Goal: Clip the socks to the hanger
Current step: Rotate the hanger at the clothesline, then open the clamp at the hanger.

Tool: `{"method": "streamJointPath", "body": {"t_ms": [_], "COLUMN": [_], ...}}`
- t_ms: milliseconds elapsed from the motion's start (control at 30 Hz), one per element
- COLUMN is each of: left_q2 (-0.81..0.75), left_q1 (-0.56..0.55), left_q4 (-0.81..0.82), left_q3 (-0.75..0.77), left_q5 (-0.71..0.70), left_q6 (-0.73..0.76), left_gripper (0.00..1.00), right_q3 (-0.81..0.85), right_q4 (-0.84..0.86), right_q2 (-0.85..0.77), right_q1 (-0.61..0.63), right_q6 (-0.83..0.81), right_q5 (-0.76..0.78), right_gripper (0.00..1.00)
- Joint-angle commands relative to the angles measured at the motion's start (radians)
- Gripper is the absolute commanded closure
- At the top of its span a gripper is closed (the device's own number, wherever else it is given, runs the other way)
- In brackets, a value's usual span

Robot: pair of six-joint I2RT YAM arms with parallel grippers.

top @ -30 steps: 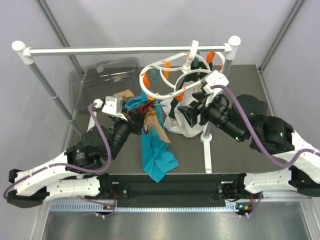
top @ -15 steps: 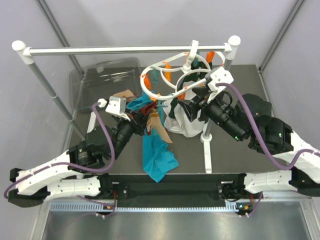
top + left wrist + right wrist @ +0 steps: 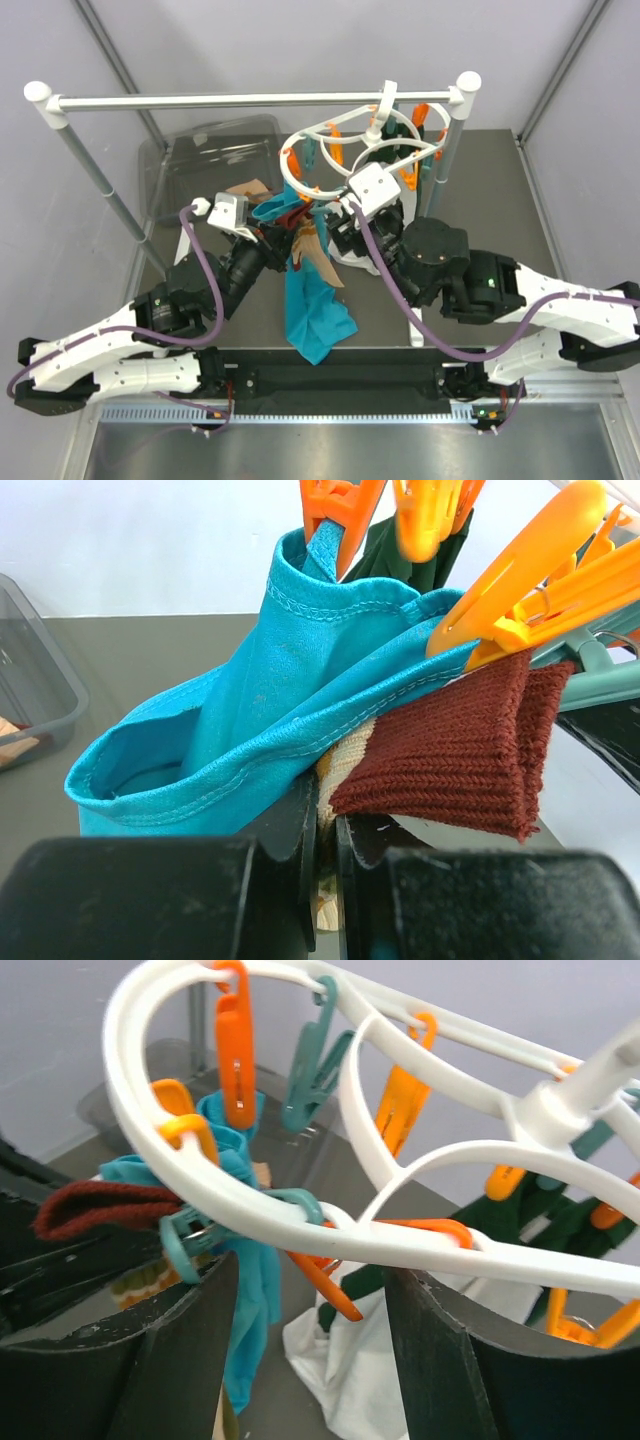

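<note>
In the top view the left arm rises from its base at 7 o'clock with the elbow folded low over the table and the forearm aimed toward 1 o'clock. This puts the left gripper (image 3: 284,238) at the near-left rim of the hanger (image 3: 318,128). Its wrist view shows the fingers (image 3: 290,830) pressed almost together, pinching the tan part of the sock (image 3: 450,750) in the thin slot between them. The dark red cuff sticks out toward 3 o'clock, right under the tip of an orange clip (image 3: 520,580); whether that clip bites the cuff cannot be told. The teal cloth (image 3: 290,670) drapes over the sock and runs up to 12 o'clock, where another orange clip meets its edge.

The right arm stretches from 4 o'clock across toward 10 o'clock, with its wrist below the hanger. The right gripper (image 3: 310,1360) has its fingers (image 3: 170,1360) spread wide and pointing up at the white ring, which crosses above the tips — contact is not clear. In that wrist view the sock's red loop lies at 9 o'clock, just beside a teal clip (image 3: 190,1240), and a white cloth (image 3: 340,1390) hangs at 6 o'clock.

The hanger hangs by its hook from the white rail (image 3: 250,100).
</note>
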Motion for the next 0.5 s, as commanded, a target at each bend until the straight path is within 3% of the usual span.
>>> {"method": "streamJointPath", "body": {"t_ms": [0,267,467], "left_q2": [-0.014,-0.016,-0.005], "left_q1": [0.000,0.000,0.000], "left_q4": [-0.001,-0.007,-0.002], "left_q3": [0.034,0.036,0.036], "left_q5": [0.005,0.007,0.012], "left_q6": [-0.010,-0.013,-0.013], "left_gripper": [0.93,0.93,0.93], "right_q3": [-0.012,-0.059,-0.119], "right_q4": [0.136,0.217,0.261], "right_q2": [-0.005,-0.058,-0.134], "right_q1": [0.018,0.020,0.018], "right_q6": [-0.055,-0.036,-0.022], "right_q5": [0.174,0.203,0.111], "right_gripper": [0.40,0.40,0.51]}}
